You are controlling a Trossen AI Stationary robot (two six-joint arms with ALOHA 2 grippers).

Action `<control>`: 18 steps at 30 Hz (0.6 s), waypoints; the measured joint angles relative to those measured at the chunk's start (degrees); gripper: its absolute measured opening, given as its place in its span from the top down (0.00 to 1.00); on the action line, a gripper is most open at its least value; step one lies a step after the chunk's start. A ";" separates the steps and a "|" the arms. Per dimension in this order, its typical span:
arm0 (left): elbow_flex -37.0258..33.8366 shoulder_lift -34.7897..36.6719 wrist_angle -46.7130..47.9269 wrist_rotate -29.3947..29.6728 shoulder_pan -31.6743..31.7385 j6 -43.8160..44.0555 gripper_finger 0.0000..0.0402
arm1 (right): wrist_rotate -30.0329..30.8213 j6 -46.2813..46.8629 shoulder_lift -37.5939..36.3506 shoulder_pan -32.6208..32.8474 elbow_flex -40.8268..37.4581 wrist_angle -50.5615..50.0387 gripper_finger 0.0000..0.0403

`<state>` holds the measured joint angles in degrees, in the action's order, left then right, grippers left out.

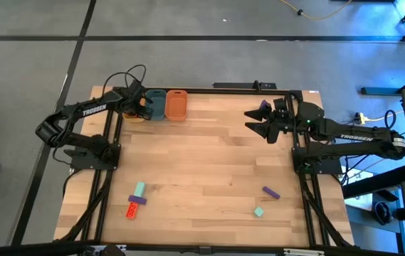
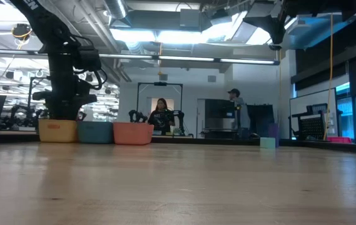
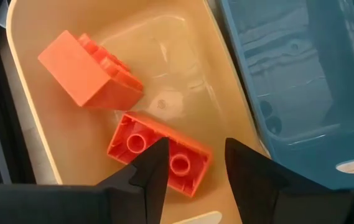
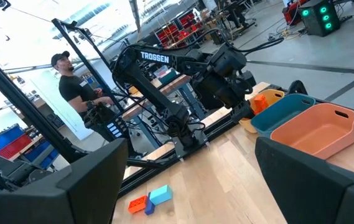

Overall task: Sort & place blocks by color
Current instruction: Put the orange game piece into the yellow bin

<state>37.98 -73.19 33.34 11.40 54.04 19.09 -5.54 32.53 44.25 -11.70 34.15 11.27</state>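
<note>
Left gripper over the yellow tub, jaws apart, nothing held.

The left gripper [image 3: 192, 163] hangs in the upper left of the high view above the yellow tub [image 3: 33, 149], where two orange blocks [image 3: 159, 152] lie, sorted by color. The right gripper [image 1: 263, 121] waits wide open and empty at upper right. Other blocks [image 1: 137, 200] lie along the table's [image 1: 209, 163] lower part.

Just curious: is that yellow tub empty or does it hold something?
Not empty: the yellow tub holds two orange-red blocks, seen from the left wrist.

Two dark jointed arms; white TROSSEN lettering; black cables
</note>
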 joint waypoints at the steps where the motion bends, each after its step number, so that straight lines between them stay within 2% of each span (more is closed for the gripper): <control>1: 0.00 0.00 0.00 -0.01 0.00 0.00 0.62 | 0.00 0.00 0.00 0.00 0.00 0.00 0.12; 10: 0.00 0.21 0.00 -0.72 0.00 -0.11 0.56 | -0.02 -0.01 0.00 0.00 0.00 0.00 0.12; 18: 3.33 4.99 0.17 -1.51 0.00 -2.41 0.56 | -0.04 -0.02 0.00 0.00 0.00 0.00 0.12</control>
<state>41.30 -68.19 33.52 9.89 54.04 16.68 -5.58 32.51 44.25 -11.70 34.15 11.27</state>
